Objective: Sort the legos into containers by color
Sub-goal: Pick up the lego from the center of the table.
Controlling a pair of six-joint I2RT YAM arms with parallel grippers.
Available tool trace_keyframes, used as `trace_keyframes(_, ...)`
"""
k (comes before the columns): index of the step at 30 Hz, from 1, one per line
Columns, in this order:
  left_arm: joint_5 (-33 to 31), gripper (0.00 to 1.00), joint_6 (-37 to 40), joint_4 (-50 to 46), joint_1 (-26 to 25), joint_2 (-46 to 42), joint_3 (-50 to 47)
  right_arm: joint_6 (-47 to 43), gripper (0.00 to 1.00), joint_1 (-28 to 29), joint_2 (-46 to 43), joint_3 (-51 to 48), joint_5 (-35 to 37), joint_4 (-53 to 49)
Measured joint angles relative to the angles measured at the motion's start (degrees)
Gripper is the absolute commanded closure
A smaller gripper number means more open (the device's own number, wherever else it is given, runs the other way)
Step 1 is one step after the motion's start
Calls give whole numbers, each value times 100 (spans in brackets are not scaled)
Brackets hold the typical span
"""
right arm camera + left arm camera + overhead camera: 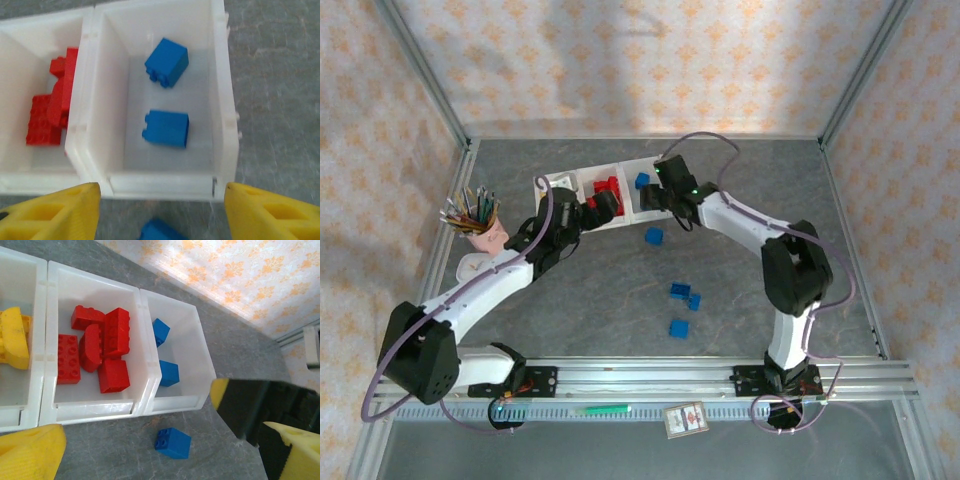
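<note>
Three joined white bins (560, 181) stand at the back of the table. The left bin holds yellow bricks (12, 337), the middle one (95, 407) several red bricks (100, 350), and the right one (222, 100) two blue bricks (166, 128). One blue brick (173, 442) lies on the table just in front of the blue bin, and three more blue bricks (679, 291) lie nearer the arms. My left gripper (603, 207) hovers open by the red bin, holding nothing. My right gripper (162, 200) is open over the blue bin's near wall, holding nothing.
A pink cup of coloured pencils (480, 225) stands left of the bins. The right arm's black link (260, 405) is close beside my left gripper. A small card (685, 418) and a green object (605, 408) lie by the front rail.
</note>
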Motion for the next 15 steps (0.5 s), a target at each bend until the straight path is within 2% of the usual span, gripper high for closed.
trace_keyframes(6, -37, 1, -157, -9, -225, -295, -389, -157, 28, 192, -592, -977, -229, 195)
trace_keyframes(15, -184, 1, -710, 74, -625, -356, -896, -435, 23, 575, -597, -1792, -345, 400)
